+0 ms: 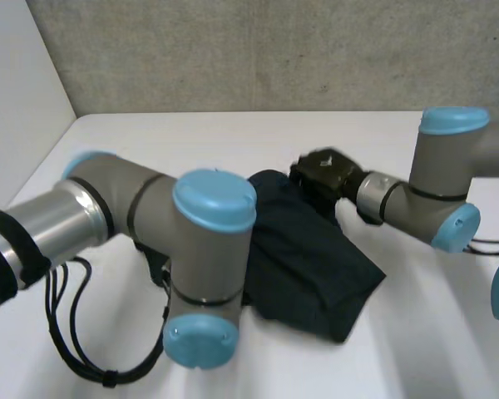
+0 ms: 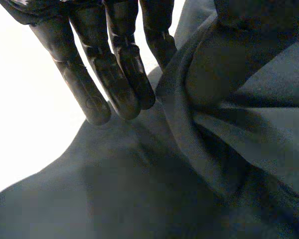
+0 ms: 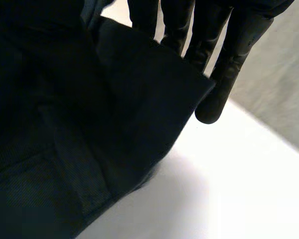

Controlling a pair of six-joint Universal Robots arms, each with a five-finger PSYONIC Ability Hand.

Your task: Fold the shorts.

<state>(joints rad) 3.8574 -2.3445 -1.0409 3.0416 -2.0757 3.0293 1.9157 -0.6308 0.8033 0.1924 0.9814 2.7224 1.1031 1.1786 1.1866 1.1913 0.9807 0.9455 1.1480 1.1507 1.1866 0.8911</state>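
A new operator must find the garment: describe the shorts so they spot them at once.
On the white table, look between the grey left arm and right arm. The shorts lie there in a rumpled heap, the right hand at their far edge. They are the only cloth there, dark against the pale tabletop.

I count one pair of shorts [image 1: 316, 258], one white table [image 1: 191, 137], two arms, left arm [image 1: 141, 212] and right arm [image 1: 437, 195], and two hands, left hand [image 2: 114, 74] and right hand [image 3: 224, 59].
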